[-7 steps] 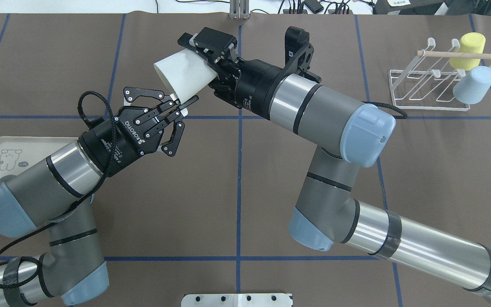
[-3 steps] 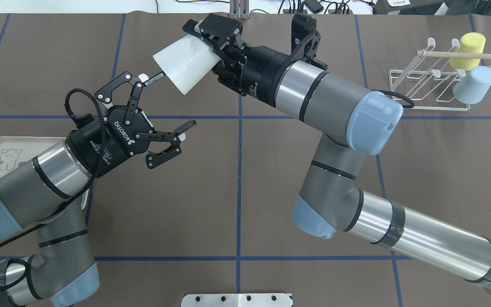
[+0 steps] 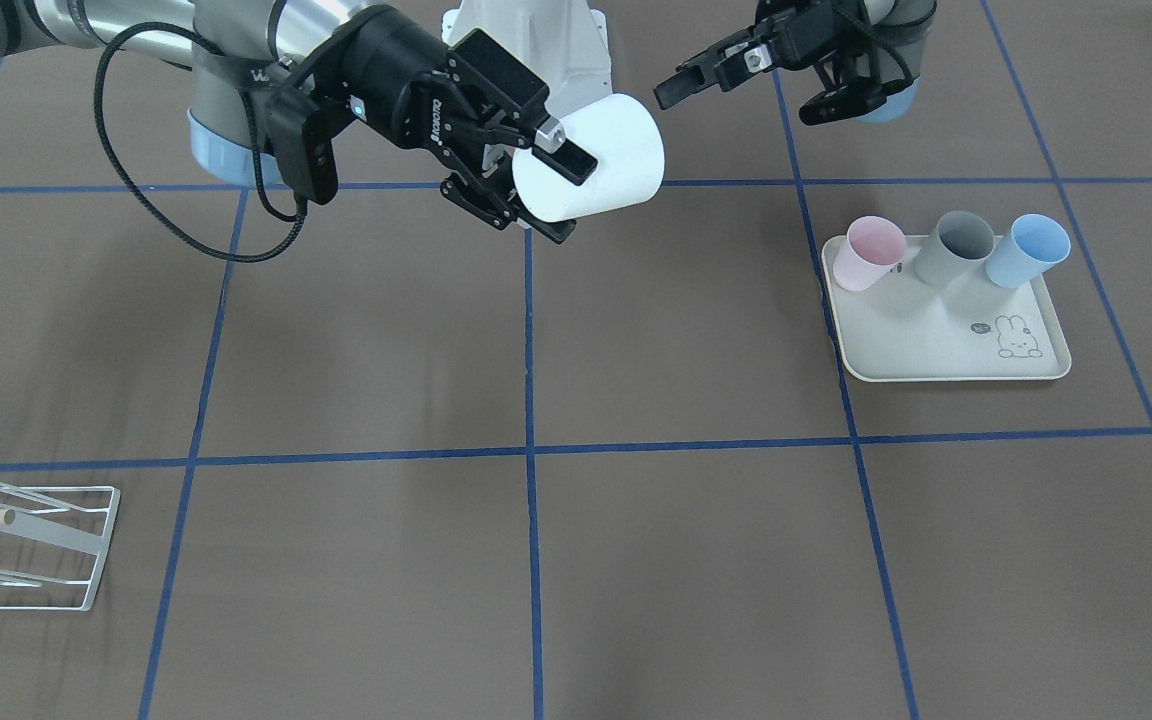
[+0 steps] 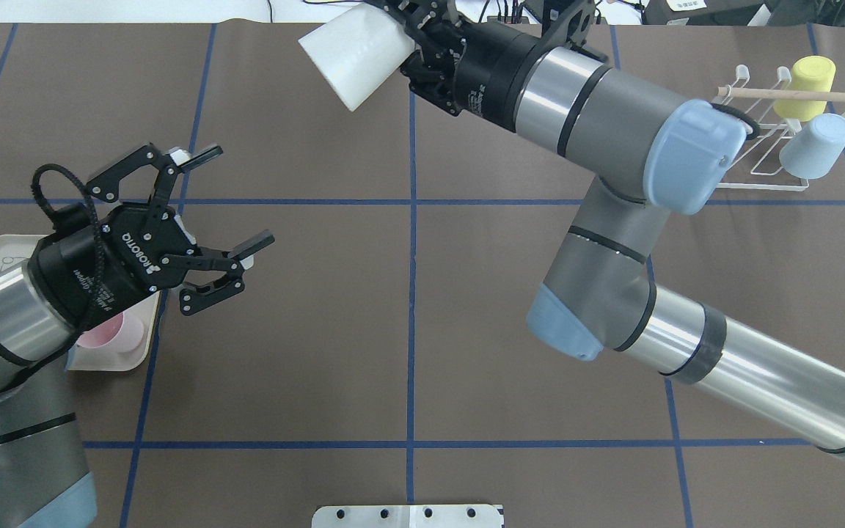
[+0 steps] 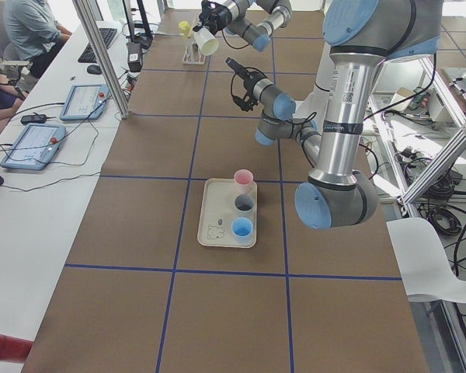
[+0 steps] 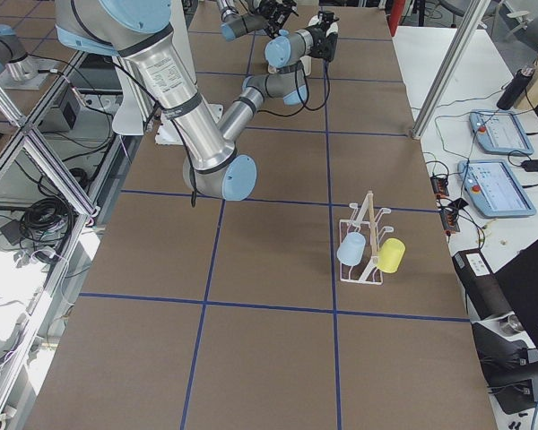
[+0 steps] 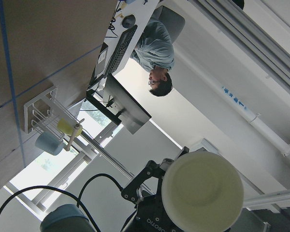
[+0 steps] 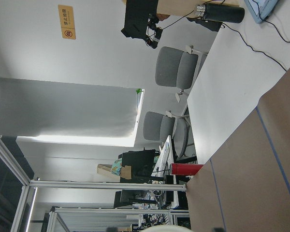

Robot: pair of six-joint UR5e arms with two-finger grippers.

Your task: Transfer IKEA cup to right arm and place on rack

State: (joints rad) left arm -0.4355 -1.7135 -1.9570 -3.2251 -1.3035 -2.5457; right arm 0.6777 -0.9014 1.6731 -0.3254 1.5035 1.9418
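The white IKEA cup (image 4: 353, 55) is held sideways in the air by my right gripper (image 4: 406, 35), which is shut on its base end at the far middle of the table. In the front view the cup (image 3: 601, 150) lies in the same gripper (image 3: 561, 195). My left gripper (image 4: 235, 196) is open and empty, well apart from the cup, at the left. It also shows open in the front view (image 3: 736, 108). The white wire rack (image 4: 738, 150) with a wooden dowel stands at the far right. The left wrist view shows the cup's open mouth (image 7: 203, 193).
A yellow cup (image 4: 804, 88) and a light-blue cup (image 4: 815, 147) hang on the rack. The cream rabbit tray (image 3: 936, 350) holds a pink cup (image 3: 868, 252), a grey cup (image 3: 954, 248) and a blue cup (image 3: 1028, 250), below my left arm. People sit at the side desk.
My left gripper opened, let go of the cup's rim and drew back to the left. My right arm carried the cup up and towards the far right.
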